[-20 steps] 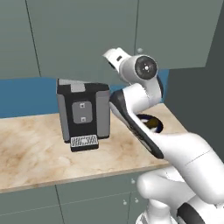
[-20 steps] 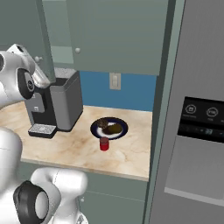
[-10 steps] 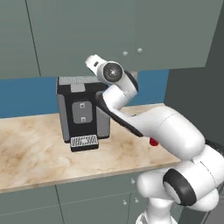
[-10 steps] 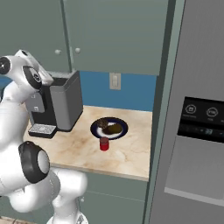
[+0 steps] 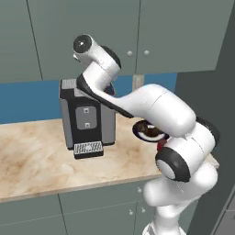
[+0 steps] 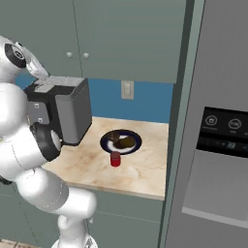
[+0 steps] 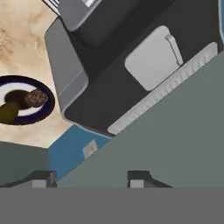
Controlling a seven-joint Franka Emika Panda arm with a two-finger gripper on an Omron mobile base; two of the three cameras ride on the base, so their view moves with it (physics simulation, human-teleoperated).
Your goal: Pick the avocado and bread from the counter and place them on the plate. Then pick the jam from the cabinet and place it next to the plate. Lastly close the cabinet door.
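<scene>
Our tool (image 7: 89, 177) hangs high over the coffee machine, close in front of the upper cabinets, with its two dark fingertips (image 7: 41, 178) set apart and nothing between them. Right before the tool we see the flat grey-green cabinet door (image 7: 175, 135), shut flush with its neighbours; in the left base view the same door (image 5: 85, 34) stands just behind the hand, its small pale knob (image 5: 130, 53) a little to the side.

Directly below the tool sits the coffee machine (image 7: 131, 65), a dark box with grey sides; it rests on the worktop (image 5: 32, 156) with its drip grille toward the front edge (image 5: 88, 148).

Further from the tool, beside the machine, lies the plate (image 7: 48, 103) with its navy rim. On it we see the bread (image 7: 36, 98), a rough speckled brown lump, touching the avocado (image 7: 8, 111), smooth and olive-brown. The right base view shows the plate (image 6: 105, 140) carrying both pieces, the bread (image 6: 114, 136) and the avocado (image 6: 127, 143).

Just beside the plate, toward the worktop's front edge, stands the jam (image 6: 115, 159), a small red jar, upright.

Beyond the plate, a pale wall outlet (image 6: 127, 90) sits on the blue backsplash, and farthest off stands the tall grey fridge (image 6: 218, 145).
</scene>
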